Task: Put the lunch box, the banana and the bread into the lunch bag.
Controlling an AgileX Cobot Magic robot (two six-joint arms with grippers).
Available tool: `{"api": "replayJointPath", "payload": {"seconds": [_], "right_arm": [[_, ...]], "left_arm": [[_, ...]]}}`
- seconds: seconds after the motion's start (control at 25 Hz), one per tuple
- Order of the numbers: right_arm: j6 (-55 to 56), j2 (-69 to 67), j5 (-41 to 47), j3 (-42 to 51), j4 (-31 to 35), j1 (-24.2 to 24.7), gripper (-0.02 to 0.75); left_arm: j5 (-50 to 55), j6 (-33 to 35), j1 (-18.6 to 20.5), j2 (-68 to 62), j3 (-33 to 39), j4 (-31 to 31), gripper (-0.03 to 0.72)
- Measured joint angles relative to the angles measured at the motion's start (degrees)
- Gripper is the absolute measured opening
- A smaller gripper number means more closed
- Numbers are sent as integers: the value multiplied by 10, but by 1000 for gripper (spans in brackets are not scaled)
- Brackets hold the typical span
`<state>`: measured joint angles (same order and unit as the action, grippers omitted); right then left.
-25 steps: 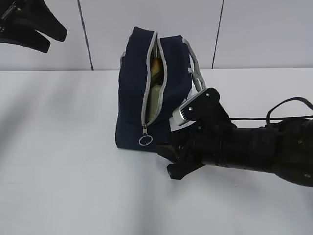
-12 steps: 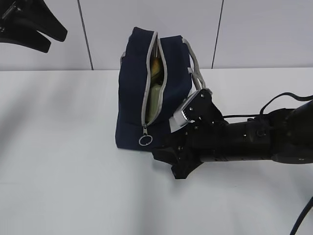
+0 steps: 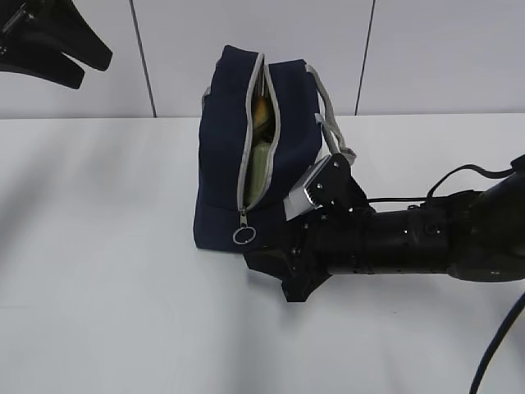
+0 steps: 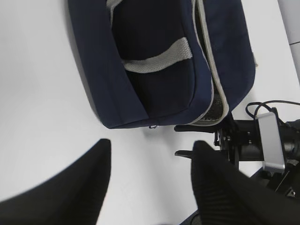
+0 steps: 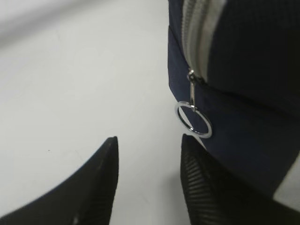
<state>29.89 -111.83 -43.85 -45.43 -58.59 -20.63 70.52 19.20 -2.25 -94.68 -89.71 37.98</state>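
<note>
A: So where's the bag rn?

B: Lunch bag (image 3: 257,148) stands upright on the white table (image 3: 107,271), back near the wall. Zip's undone top to bottom, w/ the ring pull (image 3: 243,235) hanging low on the front face.

A: And the food?

B: Thru the gap I see sth pale green, prob the lunch box (image 3: 258,168), and a golden-yellow bit above it (image 3: 261,109). Can't tell if that's bread or banana, too little showing.

A: Your right claw?

B: Right gripper (image 3: 275,271) is down at table level, just beside the bag's front lower corner, reaching in from the right. From my wrist cam the fingers (image 5: 213,187) are spread apart, nothing between them. Ring pull (image 5: 193,119) hangs just ahead of them, closer to the right-hand finger, not touching either.

A: Left one?

B: Left gripper (image 3: 86,61) is up high at the top-left, well apart from the bag. Its cam looks down on the bag's side w/ a grey strap handle (image 4: 157,58). Fingers (image 4: 61,187) partly open, empty. My right arm's visible in that view too, at the bag's end
</note>
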Motion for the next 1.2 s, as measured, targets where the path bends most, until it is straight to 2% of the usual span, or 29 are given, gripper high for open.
{"api": "replayJointPath", "payload": {"seconds": [0.2, 0.36, 0.48, 0.68, 0.84, 1.2], "right_arm": [[-15, -24, -1, -1, 38, 0, 410], [-25, -29, -12, -1, 51, 0, 419], [-28, -29, -15, -1, 52, 0, 419], [-29, -29, -15, -1, 52, 0, 420], [-32, -30, -16, -1, 52, 0, 420], [-32, -47, -31, -28, 46, 0, 423]], "left_arm": [[0, 7, -14, 0, 0, -24, 392], [-13, 23, -42, -1, 5, -25, 392], [-43, 42, -52, -1, 41, -21, 392], [-84, 123, -52, -1, 122, 44, 392], [-104, 181, -52, -1, 154, 96, 392], [-119, 196, -52, -1, 158, 111, 392]]}}
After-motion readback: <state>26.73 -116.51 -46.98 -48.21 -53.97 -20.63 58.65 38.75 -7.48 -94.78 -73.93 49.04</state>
